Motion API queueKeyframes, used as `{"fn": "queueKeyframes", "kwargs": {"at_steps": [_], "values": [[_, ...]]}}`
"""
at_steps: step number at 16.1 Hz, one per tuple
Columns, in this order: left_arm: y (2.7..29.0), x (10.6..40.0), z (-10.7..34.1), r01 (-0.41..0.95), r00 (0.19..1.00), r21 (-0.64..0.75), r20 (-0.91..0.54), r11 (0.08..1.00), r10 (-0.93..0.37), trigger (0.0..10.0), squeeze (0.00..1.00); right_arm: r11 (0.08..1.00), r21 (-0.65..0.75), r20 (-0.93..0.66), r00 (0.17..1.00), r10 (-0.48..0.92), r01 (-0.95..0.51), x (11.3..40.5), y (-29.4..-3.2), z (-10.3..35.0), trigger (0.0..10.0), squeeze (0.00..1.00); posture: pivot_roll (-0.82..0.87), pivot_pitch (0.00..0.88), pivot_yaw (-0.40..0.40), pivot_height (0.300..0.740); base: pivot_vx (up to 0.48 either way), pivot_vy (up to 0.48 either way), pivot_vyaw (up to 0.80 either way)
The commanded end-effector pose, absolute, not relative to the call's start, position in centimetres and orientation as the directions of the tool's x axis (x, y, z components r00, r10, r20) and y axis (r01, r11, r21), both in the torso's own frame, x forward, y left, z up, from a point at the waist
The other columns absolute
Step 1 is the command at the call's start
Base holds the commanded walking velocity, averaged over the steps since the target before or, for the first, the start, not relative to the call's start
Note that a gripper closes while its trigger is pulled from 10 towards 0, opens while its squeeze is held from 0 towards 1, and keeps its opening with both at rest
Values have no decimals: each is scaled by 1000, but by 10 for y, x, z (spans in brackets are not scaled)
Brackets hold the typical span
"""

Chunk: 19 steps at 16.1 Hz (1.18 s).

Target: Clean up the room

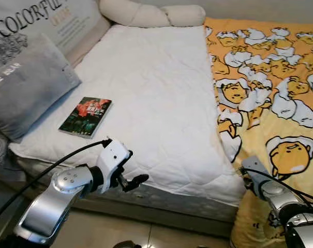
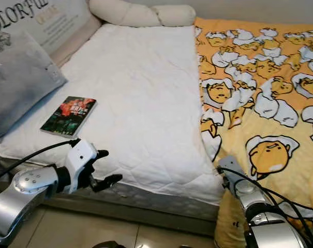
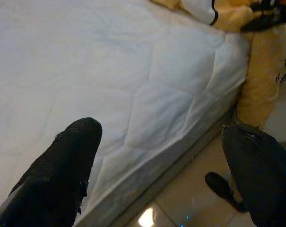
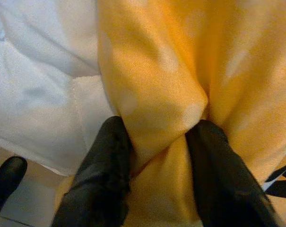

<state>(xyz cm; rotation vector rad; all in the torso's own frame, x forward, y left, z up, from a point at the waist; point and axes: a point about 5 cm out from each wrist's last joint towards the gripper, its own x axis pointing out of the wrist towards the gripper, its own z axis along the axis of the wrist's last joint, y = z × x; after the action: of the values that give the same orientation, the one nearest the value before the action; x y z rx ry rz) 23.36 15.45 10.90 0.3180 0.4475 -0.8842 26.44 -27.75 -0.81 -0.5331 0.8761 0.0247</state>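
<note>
Yellow cartoon-print blanket [image 1: 270, 77], white quilted mattress [image 1: 151, 88]

Bed against wall, tiled floor below

White quilted mattress [image 1: 156, 88] is taking up most of view; glossy beige floor [image 3: 195, 203] is reflecting light; pale wall [image 1: 259, 9] is running behind.

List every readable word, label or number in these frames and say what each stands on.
"COLORFUL": large dark letters on the pale cushion, cut off at the picture's edge.
"LE BEAR": pale letters on the grey pillow, start cut off.
Small print under "COLORFUL": too small to read.
Book cover title: blurred, unreadable.
Yellow blanket: cartoon figures, no text.
</note>
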Motion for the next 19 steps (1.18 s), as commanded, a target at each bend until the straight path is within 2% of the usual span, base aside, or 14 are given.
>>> {"fn": "queueKeyframes", "kwargs": {"at_steps": [1, 7, 10, 13, 15, 17, 18, 19], "values": [[160, 233, 116, 796, 558, 96, -499, 598, -663, 10000, 0, 879, -436, -740, 632, -229, -192, 262, -285, -7, 0, 0, 37, 0, 89, 740, 0, 0, 0], [166, 230, 119, 806, 539, 94, -525, 584, -659, 10000, 0, 894, -427, -739, 623, -258, -137, 257, -292, -8, 0, 0, 42, 0, 122, 740, 0, 0, 0], [163, 232, 118, 807, 540, 96, -519, 583, -662, 10000, 0, 898, -422, -742, 616, -263, -125, 253, -295, -10, 0, 0, 29, 0, 116, 740, 0, 0, 0], [159, 235, 117, 786, 573, 101, -491, 609, -657, 10000, 0, 913, -372, -746, 639, -187, -167, 255, -296, -6, 0, 0, 16, 0, 78, 740, 0, 0, 0], [158, 235, 115, 770, 593, 101, -478, 630, -648, 10000, 0, 937, -261, -766, 641, -54, -233, 255, -297, -3, 0, 0, 4, 0, 60, 740, 0, 0, 0], [158, 236, 115, 763, 603, 103, -470, 639, -644, 10000, 0, 947, -87, -763, 631, 137, -310, 253, -292, 1, 0, 0, -6, 0, 57, 740, 0, 0, 0], [158, 239, 115, 757, 613, 109, -461, 644, -642, 10000, 0, 899, 87, -722, 595, 354, -429, 249, -288, 9, 0, 0, -28, 0, 58, 740, 0, 0, 0], [158, 241, 115, 756, 615, 111, -458, 645, -642, 10000, 0, 875, 135, -701, 579, 417, -465, 248, -286, 13, 0, 0, -33, 0, 58, 740, 0, 0, 0]]}}
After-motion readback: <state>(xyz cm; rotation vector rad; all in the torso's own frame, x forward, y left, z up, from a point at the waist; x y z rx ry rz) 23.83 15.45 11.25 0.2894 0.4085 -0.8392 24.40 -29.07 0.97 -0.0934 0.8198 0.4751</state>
